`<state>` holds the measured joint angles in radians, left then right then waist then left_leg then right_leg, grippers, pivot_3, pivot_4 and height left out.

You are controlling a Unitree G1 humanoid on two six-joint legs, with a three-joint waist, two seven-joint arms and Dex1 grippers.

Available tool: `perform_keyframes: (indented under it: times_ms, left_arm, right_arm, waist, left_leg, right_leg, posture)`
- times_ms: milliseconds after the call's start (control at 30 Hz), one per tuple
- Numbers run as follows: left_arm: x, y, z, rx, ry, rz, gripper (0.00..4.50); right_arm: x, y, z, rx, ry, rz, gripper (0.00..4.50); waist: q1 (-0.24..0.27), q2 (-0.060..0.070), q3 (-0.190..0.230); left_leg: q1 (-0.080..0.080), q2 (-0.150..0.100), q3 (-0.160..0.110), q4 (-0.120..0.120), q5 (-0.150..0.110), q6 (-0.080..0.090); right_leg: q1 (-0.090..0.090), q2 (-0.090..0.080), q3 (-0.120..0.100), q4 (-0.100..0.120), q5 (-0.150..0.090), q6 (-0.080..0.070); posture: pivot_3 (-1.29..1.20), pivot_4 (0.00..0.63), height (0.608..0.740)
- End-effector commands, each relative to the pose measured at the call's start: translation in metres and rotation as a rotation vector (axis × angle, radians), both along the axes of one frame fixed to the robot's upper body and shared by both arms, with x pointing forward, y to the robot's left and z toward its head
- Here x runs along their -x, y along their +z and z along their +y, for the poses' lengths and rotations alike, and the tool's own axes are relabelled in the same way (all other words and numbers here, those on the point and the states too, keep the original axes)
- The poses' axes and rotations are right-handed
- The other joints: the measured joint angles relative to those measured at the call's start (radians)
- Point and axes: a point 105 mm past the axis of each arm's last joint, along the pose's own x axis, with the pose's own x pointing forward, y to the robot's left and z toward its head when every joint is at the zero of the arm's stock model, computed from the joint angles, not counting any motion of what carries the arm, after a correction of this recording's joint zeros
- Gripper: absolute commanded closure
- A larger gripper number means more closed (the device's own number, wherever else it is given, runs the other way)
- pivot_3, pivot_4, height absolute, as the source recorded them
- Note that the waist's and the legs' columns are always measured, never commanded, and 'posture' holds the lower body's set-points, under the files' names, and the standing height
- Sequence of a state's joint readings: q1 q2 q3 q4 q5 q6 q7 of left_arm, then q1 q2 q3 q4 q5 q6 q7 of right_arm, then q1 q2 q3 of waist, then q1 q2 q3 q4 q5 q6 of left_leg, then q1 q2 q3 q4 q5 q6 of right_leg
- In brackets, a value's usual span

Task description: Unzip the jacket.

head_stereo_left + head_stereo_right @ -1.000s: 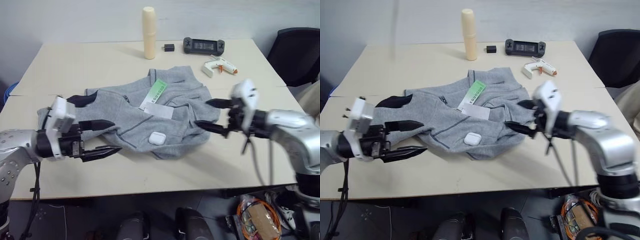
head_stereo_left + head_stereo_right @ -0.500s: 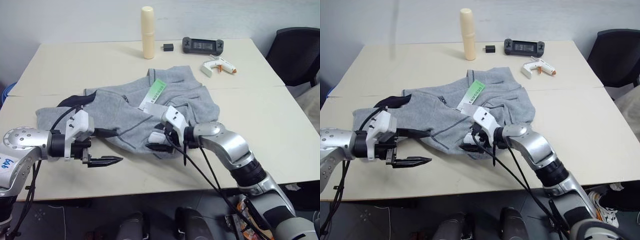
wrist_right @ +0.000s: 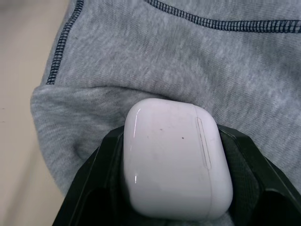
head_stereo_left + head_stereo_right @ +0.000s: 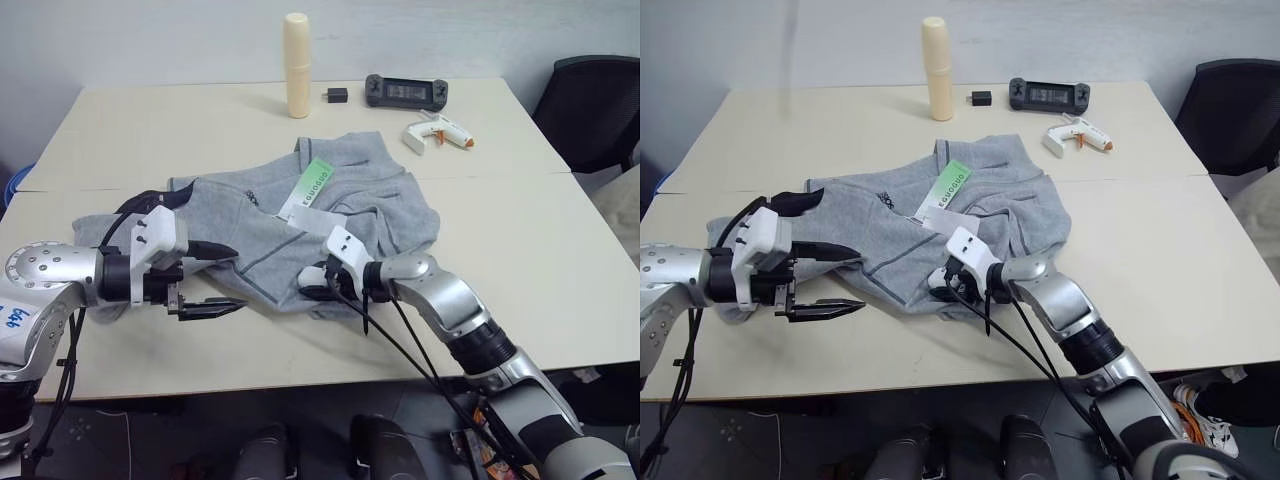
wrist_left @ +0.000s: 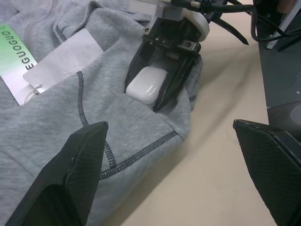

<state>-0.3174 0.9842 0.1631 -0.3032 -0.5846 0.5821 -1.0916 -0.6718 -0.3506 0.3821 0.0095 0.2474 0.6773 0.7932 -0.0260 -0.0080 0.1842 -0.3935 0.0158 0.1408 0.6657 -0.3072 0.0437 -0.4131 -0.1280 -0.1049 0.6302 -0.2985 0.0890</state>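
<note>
The jacket (image 4: 300, 215) is soft, matt grey fleece with a slightly fuzzy nap and darker stitched seams. Its hang tag (image 4: 312, 188) looks like smooth card or paper, green and white. The earbud case (image 3: 174, 162) is glossy white plastic with faint specks, sitting between the right gripper's (image 5: 162, 92) 2 matt black fingers. The left gripper's (image 4: 225, 280) fingers (image 5: 77, 174) have finely textured black pads. The table (image 4: 150, 130) is smooth, matt, beige.

Head pair high over table (image 4: 480, 230), wrist views close on jacket (image 5: 70, 94)
</note>
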Motion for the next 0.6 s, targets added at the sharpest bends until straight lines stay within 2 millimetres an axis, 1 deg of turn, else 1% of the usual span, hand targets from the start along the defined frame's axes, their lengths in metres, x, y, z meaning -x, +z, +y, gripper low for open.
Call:
perform_keyframes:
  times_ms: [33,67,100,167,233,300,367,400,433,467,533,600]
  left_arm:
    - [0.000,0.006,-0.013,0.022,-0.043,-0.038,0.00]
    - [0.000,0.006,-0.016,0.028,-0.051,-0.038,0.00]
    - [-0.001,0.005,-0.020,0.031,-0.061,-0.039,0.00]
    - [-0.001,0.003,-0.024,0.032,-0.074,-0.040,0.00]
    - [-0.002,0.001,-0.030,0.033,-0.093,-0.042,0.00]
    - [-0.003,0.000,-0.034,0.037,-0.108,-0.044,0.00]
    - [-0.005,0.000,-0.038,0.043,-0.124,-0.045,0.00]
    - [-0.005,0.000,-0.039,0.046,-0.132,-0.044,0.00]
    - [-0.006,0.000,-0.041,0.046,-0.140,-0.045,0.00]
    - [-0.008,0.000,-0.042,0.045,-0.147,-0.046,0.00]
    - [-0.011,0.000,-0.043,0.041,-0.157,-0.049,0.00]
    - [-0.014,0.000,-0.045,0.036,-0.165,-0.055,0.00]
  right_arm:
    - [0.005,0.054,-0.027,-0.183,-0.048,-0.104,2.20]
    - [0.001,0.064,-0.042,-0.220,-0.113,-0.115,2.20]
    - [-0.004,0.075,-0.062,-0.266,-0.197,-0.113,2.20]
    - [-0.008,0.086,-0.094,-0.325,-0.321,-0.094,2.20]
    - [-0.011,0.091,-0.154,-0.362,-0.521,-0.072,2.20]
    - [-0.011,0.086,-0.212,-0.334,-0.727,-0.081,2.20]
    - [-0.008,0.062,-0.276,-0.147,-0.967,-0.105,2.20]
    - [-0.004,0.050,-0.304,-0.061,-1.066,-0.102,2.20]
    - [0.000,0.041,-0.322,0.003,-1.117,-0.106,2.20]
    - [0.003,0.032,-0.331,0.040,-1.126,-0.101,2.20]
    - [0.003,0.021,-0.335,0.058,-1.116,-0.085,2.20]
    - [-0.002,0.016,-0.333,0.015,-1.124,-0.062,1.47]
  waist:
    - [0.003,0.000,0.000]
    - [0.003,0.000,0.000]
    - [0.002,0.000,0.000]
    - [0.004,0.000,0.000]
    - [0.011,0.000,0.000]
    - [0.019,0.000,0.000]
    - [0.027,0.000,0.000]
    - [0.028,-0.001,0.000]
    - [0.027,-0.001,0.000]
    - [0.025,-0.001,0.000]
    - [0.017,-0.001,0.000]
    - [-0.003,-0.001,0.000]
  left_leg:
    - [-0.001,0.000,0.000,0.000,0.000,0.000]
    - [-0.001,-0.001,-0.001,0.000,0.000,0.001]
    - [-0.002,-0.001,-0.001,0.001,0.000,0.001]
    - [-0.002,-0.001,-0.001,0.001,0.000,0.001]
    - [-0.001,-0.001,-0.002,0.001,0.000,0.001]
    - [-0.001,-0.001,-0.002,0.000,0.000,0.001]
    - [-0.001,-0.001,-0.001,0.000,0.000,0.002]
    - [-0.001,-0.001,-0.001,0.000,0.000,0.002]
    - [-0.001,-0.002,-0.001,0.000,0.000,0.002]
    - [0.000,-0.002,0.001,0.000,0.000,0.003]
    - [0.003,-0.002,0.004,0.000,0.001,0.003]
    - [0.006,-0.001,0.007,-0.001,0.001,0.002]
  right_leg:
    - [0.000,0.000,0.000,0.000,0.000,0.000]
    - [0.000,-0.001,0.000,0.000,0.000,0.000]
    - [0.000,-0.001,0.000,0.000,0.000,0.001]
    - [0.000,-0.001,0.000,0.000,0.001,0.001]
    - [0.001,-0.001,-0.001,-0.001,0.001,0.001]
    - [0.001,-0.001,-0.001,-0.002,0.001,0.001]
    - [0.001,-0.001,-0.001,-0.003,0.001,0.001]
    - [0.001,-0.001,-0.001,-0.003,0.001,0.001]
    - [0.001,-0.001,-0.001,-0.003,0.001,0.001]
    - [0.001,-0.001,-0.001,-0.002,0.001,0.001]
    - [0.002,-0.001,-0.001,-0.003,0.001,0.002]
    - [0.002,0.000,0.000,-0.001,0.001,0.002]
  posture:
    - [0.00,0.150,0.740]
    - [0.00,0.150,0.740]
    - [0.00,0.150,0.740]
    - [0.00,0.150,0.740]
    - [0.00,0.150,0.740]
    - [0.00,0.150,0.740]
    - [0.00,0.150,0.740]
    - [0.00,0.150,0.740]
    - [0.00,0.150,0.740]
    - [0.00,0.150,0.740]
    - [0.00,0.150,0.740]
    - [0.00,0.150,0.740]
